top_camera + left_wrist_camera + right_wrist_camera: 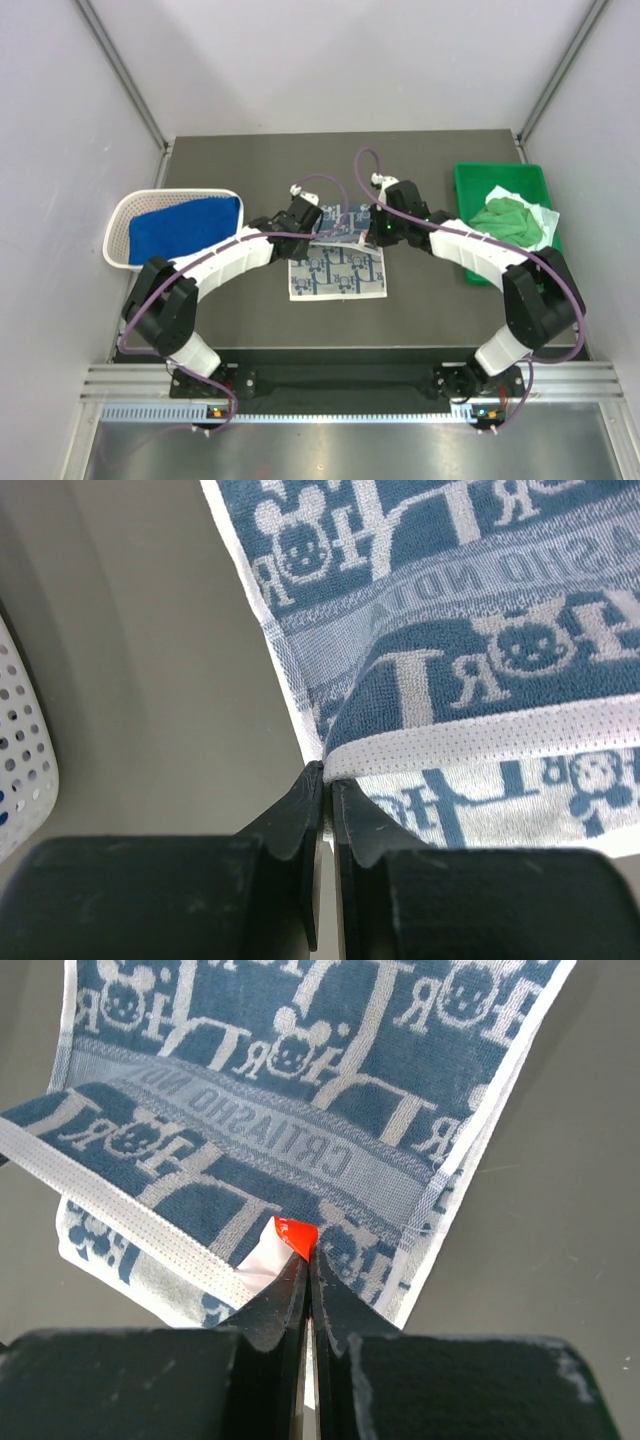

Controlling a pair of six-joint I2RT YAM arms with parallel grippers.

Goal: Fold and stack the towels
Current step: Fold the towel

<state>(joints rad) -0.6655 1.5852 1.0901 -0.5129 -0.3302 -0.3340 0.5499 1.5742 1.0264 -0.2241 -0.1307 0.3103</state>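
folding step: our left pincer [327, 775] and right pincer [307, 1250] pinch the far edge of the blue-and-white printed towel [338, 272], which we should next draw nearward.

Pretty clearly a robotics lab rig, not a home or shop. The dark desk [430, 310] is boxed in on three sides by plain pale wall panels [60, 150] with metal struts [125, 70] in the corners. A left arm [230, 262] and a right arm [480, 250] are bolted to an aluminium rail [340, 385] along the desk's near edge, with purple cables [322, 178] looping off both. Bare sheet metal [340, 450] runs below the rail.
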